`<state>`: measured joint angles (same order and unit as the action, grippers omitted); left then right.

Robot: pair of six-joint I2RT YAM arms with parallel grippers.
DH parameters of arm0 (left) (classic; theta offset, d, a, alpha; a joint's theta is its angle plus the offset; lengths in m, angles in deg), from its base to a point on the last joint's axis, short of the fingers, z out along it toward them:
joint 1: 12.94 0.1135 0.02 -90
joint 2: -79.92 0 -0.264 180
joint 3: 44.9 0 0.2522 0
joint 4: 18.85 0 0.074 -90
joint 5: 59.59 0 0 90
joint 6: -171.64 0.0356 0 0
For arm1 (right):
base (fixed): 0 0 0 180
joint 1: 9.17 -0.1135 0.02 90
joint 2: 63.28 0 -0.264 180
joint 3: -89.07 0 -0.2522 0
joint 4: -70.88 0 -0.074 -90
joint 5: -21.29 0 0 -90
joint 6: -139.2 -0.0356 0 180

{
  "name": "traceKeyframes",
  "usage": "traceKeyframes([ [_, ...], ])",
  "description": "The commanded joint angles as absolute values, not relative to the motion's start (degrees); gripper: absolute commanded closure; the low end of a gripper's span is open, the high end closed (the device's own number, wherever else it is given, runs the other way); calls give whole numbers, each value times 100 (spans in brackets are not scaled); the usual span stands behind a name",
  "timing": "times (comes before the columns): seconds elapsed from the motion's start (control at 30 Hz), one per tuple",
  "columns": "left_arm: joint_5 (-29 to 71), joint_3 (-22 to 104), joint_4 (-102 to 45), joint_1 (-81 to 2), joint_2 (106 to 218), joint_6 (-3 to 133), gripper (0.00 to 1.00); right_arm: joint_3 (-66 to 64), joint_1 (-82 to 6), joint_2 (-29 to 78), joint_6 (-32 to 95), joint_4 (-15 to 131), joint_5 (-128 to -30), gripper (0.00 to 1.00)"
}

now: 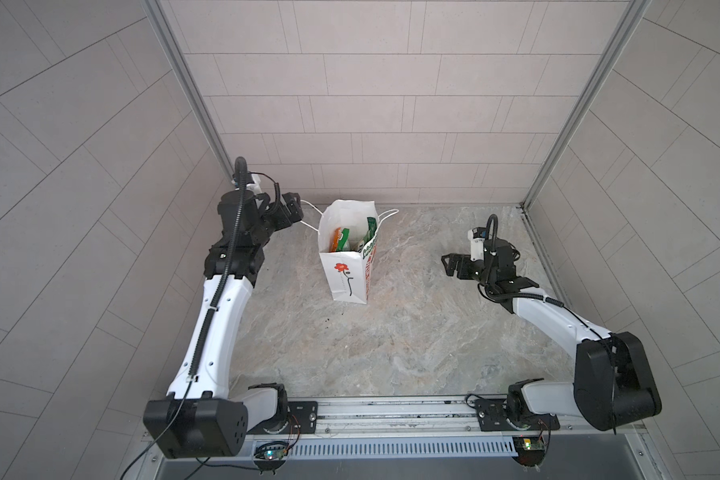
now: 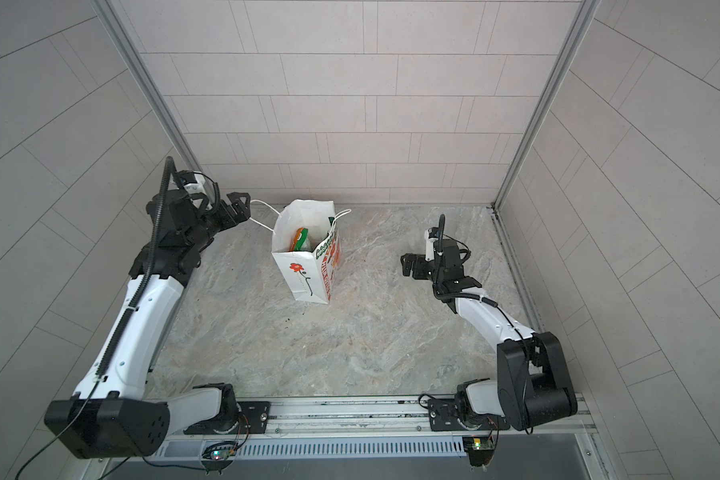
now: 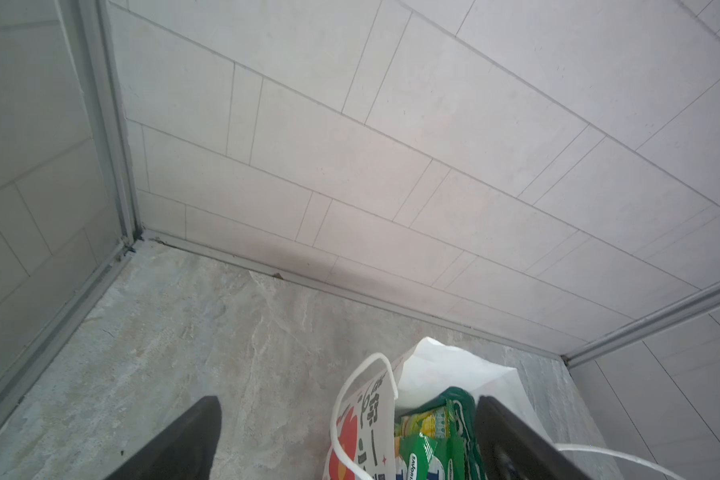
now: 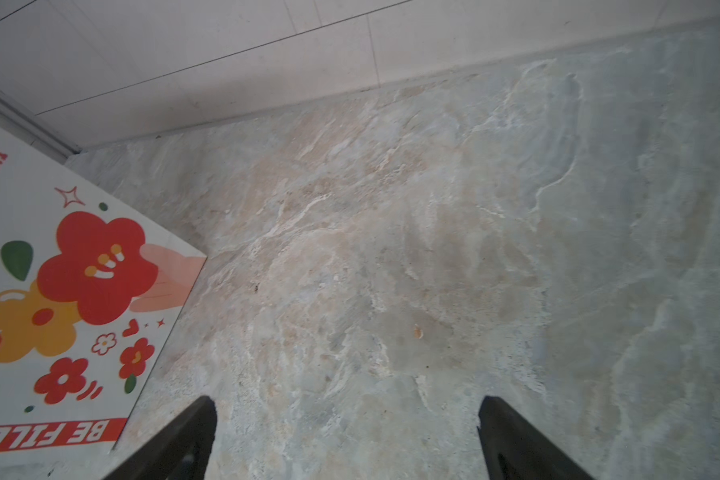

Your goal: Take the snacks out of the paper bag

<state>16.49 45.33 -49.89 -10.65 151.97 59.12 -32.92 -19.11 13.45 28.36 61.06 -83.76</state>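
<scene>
One white paper bag (image 1: 347, 270) upright far centre, at least two snacks (image 1: 338, 240) showing inside, left gripper (image 1: 295, 210) spread wide by its cord handle (image 1: 310, 204), right gripper (image 1: 448, 266) spread, empty, well right.

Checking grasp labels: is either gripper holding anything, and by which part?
Nothing is held: left gripper open beside the paper bag, right gripper open, apart from it.

Left hand (image 1: 295, 208) and right hand (image 1: 448, 266) both have jaws spread wide.
</scene>
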Motion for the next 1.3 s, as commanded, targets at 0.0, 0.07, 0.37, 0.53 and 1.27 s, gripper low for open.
traceKeyframes([
  [0.0,772,4782,-5177,-836,15509,5789,9,-3151,-2043,1426,2723,6037,-8731,1],
  [0.07,439,4838,-5058,-745,15681,5641,18,-3129,-2113,1480,2740,6046,-8782,1],
  [0.37,-260,4750,-4571,-648,15932,5328,29,-2932,-2345,1775,2798,5962,-8822,1],
  [0.53,-523,4744,-4366,-617,16049,5090,54,-2835,-2476,1885,2800,5941,-8883,1],
  [1.27,-1362,5604,-4634,-702,16373,5071,100,-2350,-3525,3466,1531,7410,-8905,1],
])
